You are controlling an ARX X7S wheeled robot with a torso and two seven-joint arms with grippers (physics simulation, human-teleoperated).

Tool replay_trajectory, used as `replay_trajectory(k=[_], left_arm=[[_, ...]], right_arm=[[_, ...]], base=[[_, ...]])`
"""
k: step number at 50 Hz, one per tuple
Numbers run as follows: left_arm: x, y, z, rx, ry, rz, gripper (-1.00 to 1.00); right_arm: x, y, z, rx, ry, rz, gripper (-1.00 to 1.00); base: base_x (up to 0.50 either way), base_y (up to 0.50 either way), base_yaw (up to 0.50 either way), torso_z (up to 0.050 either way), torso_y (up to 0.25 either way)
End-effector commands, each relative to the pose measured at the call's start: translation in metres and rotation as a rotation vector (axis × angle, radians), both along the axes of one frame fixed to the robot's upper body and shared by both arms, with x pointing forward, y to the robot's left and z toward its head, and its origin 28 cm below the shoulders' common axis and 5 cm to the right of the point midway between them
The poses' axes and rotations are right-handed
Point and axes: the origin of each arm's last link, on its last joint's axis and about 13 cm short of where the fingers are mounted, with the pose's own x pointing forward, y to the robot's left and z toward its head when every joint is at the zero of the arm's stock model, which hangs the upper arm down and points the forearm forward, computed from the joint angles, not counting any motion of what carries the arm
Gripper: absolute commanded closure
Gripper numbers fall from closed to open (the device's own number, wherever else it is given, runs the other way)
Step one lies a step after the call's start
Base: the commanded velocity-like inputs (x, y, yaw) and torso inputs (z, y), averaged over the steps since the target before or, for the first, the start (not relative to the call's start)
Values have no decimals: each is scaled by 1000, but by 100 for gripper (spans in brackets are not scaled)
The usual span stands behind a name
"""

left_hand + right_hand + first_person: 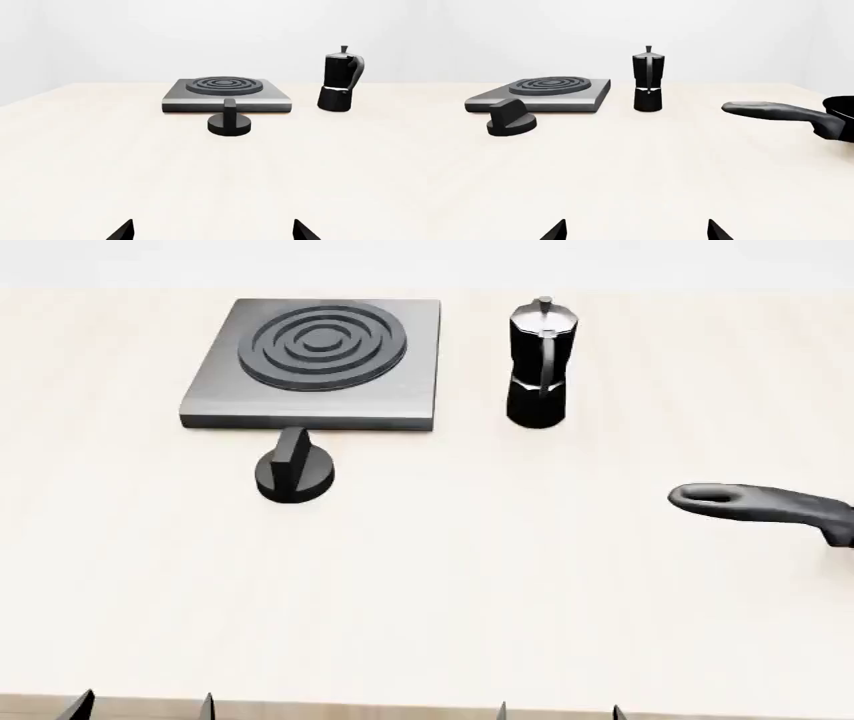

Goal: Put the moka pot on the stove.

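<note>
The head view looks steeply down on the pale wooden counter (534, 590) from its near edge. Both wrist views sit low over that counter, well back, facing level toward the white wall. All three share the square brushed-grey stove (214, 405) (227, 102) (537, 102) and glossy black moka pot (541, 365) (339, 82) (648, 82).

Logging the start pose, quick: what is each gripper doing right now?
Left gripper: open, jaws spread, holding nothing.
Right gripper: open, jaws spread, holding nothing.
The glossy black faceted moka pot stands untouched on the pale table.
</note>
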Motion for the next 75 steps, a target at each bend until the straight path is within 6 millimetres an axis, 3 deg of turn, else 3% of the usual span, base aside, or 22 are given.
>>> replay_trajectory(k=[1,11,35,75], left_arm=[[1,0,0,0,0,0,-100],[1,3,1,-10,-4,-9,-100],[-11,1,18,-23,-73,-49,-100],[-11,3,24,-33,-97,-43,-100]], right_arm=[[1,0,-1,0,0,0,-100],[-1,4,-7,52,24,17,-100],[-6,8,30,-14,-128,27,-100],[-4,13,32,17,-144,54,-100]], base=[[0,0,0,0,0],[0,0,0,0,0],[0,0,0,0,0],[193,0,0,0,0]])
